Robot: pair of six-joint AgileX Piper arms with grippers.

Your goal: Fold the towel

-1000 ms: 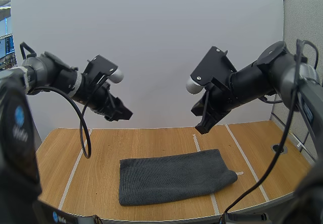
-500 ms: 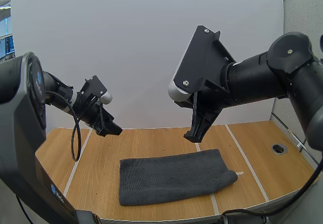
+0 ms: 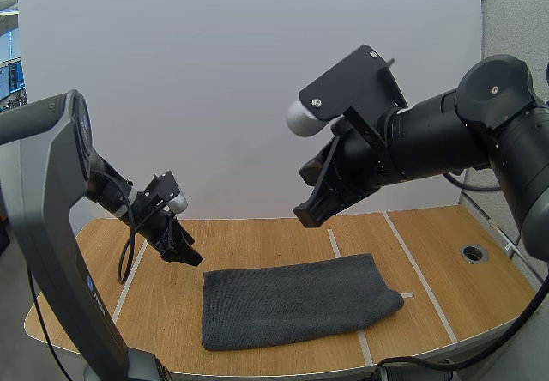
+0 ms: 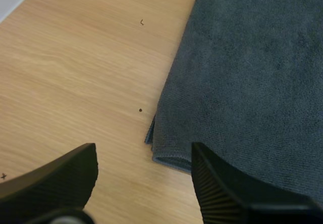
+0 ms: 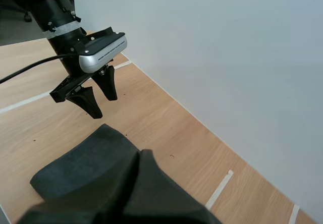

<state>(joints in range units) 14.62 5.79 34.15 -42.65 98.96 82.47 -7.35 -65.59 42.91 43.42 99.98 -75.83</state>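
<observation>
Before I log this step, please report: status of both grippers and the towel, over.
Left gripper open, low beside towel corner. Right gripper shut, raised above table. Towel flat on table, ungripped. Nothing in the way.

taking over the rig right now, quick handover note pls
Left hand: open, empty, low over the wooden table at the left end of the dark grey towel; the left wrist view puts that end's corner between its fingers.
Right hand: shut on nothing, raised above the towel.
Towel: lies flat, long side across the table, neither hand on it.
Done: the corner edge shows stacked layers, so it looks doubled over at least once.
Left: probably grip the left end and fold it across to the right end.
</observation>
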